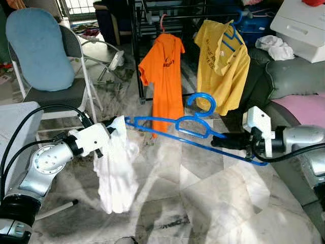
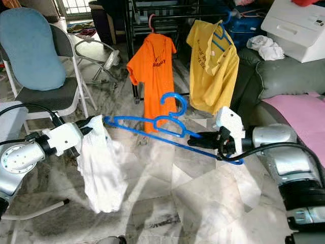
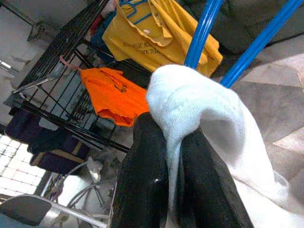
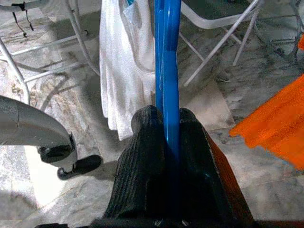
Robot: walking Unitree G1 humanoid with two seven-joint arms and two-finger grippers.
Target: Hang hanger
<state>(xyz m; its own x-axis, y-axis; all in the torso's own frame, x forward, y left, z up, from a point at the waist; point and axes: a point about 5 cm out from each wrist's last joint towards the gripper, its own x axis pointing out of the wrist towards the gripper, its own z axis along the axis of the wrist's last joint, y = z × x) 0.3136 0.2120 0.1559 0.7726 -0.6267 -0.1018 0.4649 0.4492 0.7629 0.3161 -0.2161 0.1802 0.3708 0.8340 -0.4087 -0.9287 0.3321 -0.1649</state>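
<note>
Gotta keep the hanger (image 1: 195, 127) level out over the floor in front of me while I feed the shirt (image 1: 116, 168) on, since my right gripper (image 1: 219, 141) is clamped tight on its right end and my left gripper (image 1: 108, 128) pinches the shirt at its left tip.

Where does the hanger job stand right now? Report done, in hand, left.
Done: an orange shirt and a yellow shirt already hang on the rack. In hand: the right gripper is clamped on the blue hanger, while the left gripper pinches a white garment draped over the hanger's far end. Left: dress the hanger fully and hook it on the rack.
</note>
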